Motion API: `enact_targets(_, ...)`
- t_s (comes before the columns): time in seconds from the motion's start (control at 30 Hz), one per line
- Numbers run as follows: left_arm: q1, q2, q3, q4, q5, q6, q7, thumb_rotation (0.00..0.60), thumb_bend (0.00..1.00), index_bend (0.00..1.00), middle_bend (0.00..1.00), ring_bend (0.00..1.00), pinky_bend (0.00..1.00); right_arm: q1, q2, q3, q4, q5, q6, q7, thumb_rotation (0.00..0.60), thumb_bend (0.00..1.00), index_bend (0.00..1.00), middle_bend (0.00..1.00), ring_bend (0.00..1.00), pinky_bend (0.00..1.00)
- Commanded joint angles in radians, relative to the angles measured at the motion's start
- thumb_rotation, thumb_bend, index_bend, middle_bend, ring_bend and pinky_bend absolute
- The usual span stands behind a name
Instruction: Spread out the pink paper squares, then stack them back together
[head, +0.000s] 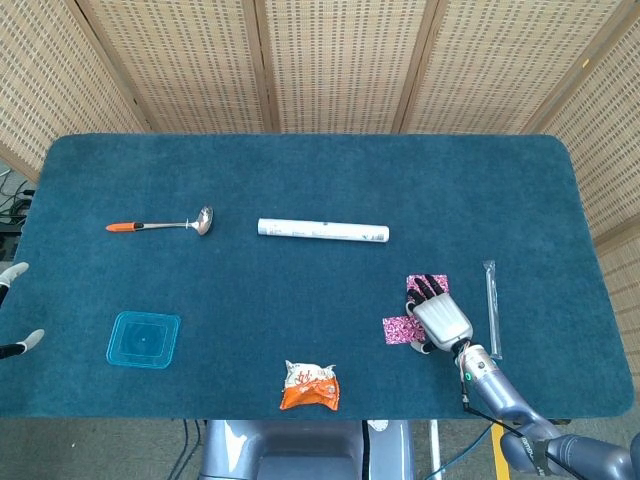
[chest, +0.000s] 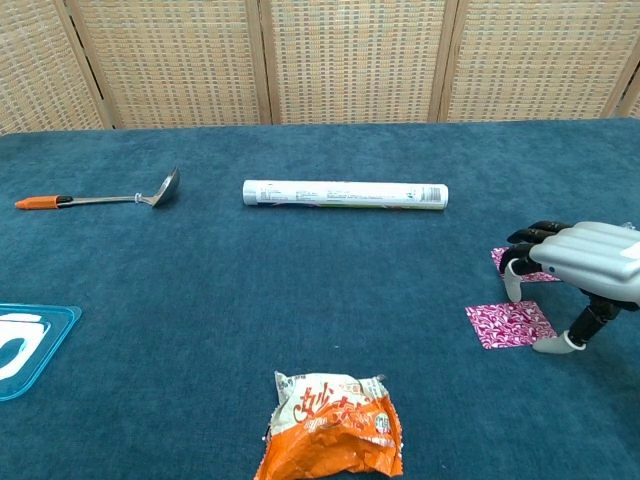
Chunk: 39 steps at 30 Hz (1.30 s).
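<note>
Two pink patterned paper squares lie apart at the table's right front. The near square (head: 399, 329) (chest: 510, 324) lies flat and fully shown. The far square (head: 414, 284) (chest: 500, 257) is partly hidden under my right hand (head: 440, 315) (chest: 580, 262). That hand arches over them, fingers pointing down between the two squares and thumb on the cloth at the near square's right edge. It grips nothing. Of my left hand (head: 14, 305) only pale, spread fingertips show at the head view's left edge, holding nothing.
A white roll (head: 323, 231) (chest: 345, 194) lies mid-table, and a ladle with an orange handle (head: 160, 225) (chest: 98, 199) lies at the far left. An orange snack packet (head: 310, 386) (chest: 333, 425) and a blue lid (head: 143, 340) (chest: 28, 345) sit near the front edge. A wrapped straw (head: 491, 306) lies right of my right hand.
</note>
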<state>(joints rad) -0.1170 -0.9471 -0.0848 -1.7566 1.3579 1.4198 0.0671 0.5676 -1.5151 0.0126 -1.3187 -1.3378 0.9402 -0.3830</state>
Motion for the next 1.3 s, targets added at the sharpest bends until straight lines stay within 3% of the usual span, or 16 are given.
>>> enact_targets(0.03,0.0,0.0,-0.001,0.0,0.0,0.001,0.0,0.595,0.11,0.15,0.0,0.0,0.0,0.0,0.001,0.0,0.0,-0.002,0.001,0.001,0.6,0.31,0.41,0.21,0.0,0.0)
enact_targets(0.33,-0.001,0.0,-0.001,0.002,0.0,-0.001,-0.004,0.595,0.11,0.15,0.0,0.0,0.0,0.001,0.007,0.003,-0.008,0.0,-0.003,0.007,0.6,0.23,0.41,0.21,0.0,0.0)
enact_targets(0.63,-0.001,0.0,0.0,0.003,0.002,-0.002,-0.005,0.595,0.11,0.15,0.0,0.0,0.0,-0.001,0.003,0.005,-0.003,0.006,-0.004,0.007,0.6,0.23,0.41,0.21,0.0,0.0)
enact_targets(0.93,0.003,0.003,0.001,0.003,0.001,0.003,-0.006,0.596,0.11,0.15,0.0,0.0,0.0,-0.001,-0.008,0.006,0.014,0.002,-0.001,0.009,0.6,0.33,0.41,0.22,0.0,0.0)
enact_targets(1.3,0.002,0.003,0.001,0.0,0.007,0.003,-0.007,0.594,0.11,0.15,0.0,0.0,0.0,-0.005,-0.002,0.008,0.007,-0.001,0.007,0.011,0.6,0.35,0.43,0.23,0.0,0.0)
